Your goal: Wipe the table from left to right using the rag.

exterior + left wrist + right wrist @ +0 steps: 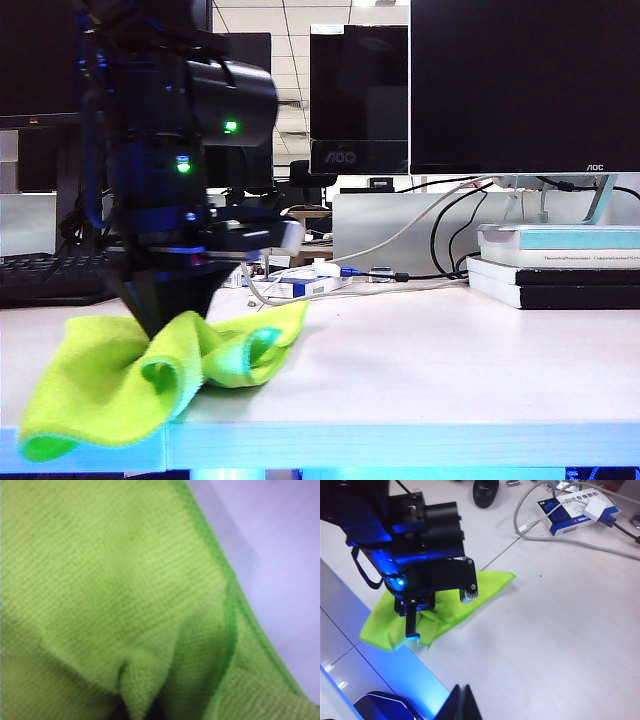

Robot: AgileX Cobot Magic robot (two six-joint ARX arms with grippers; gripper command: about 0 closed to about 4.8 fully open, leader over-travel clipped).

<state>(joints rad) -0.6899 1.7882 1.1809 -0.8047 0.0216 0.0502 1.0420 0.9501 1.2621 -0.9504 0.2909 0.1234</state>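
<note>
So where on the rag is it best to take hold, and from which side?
From above, on the raised fold near the middle of the rag. The cloth lies flat on the table at its edges, while the bunched ridge stands up. The left gripper is shut on that ridge now; the right gripper is shut, off to the side.

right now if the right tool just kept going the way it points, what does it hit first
Probably bare table. The right tool, shut, hovers above the front edge and seems aimed at open surface beside the rag, which the left tool pins. Depth is unclear.
</note>
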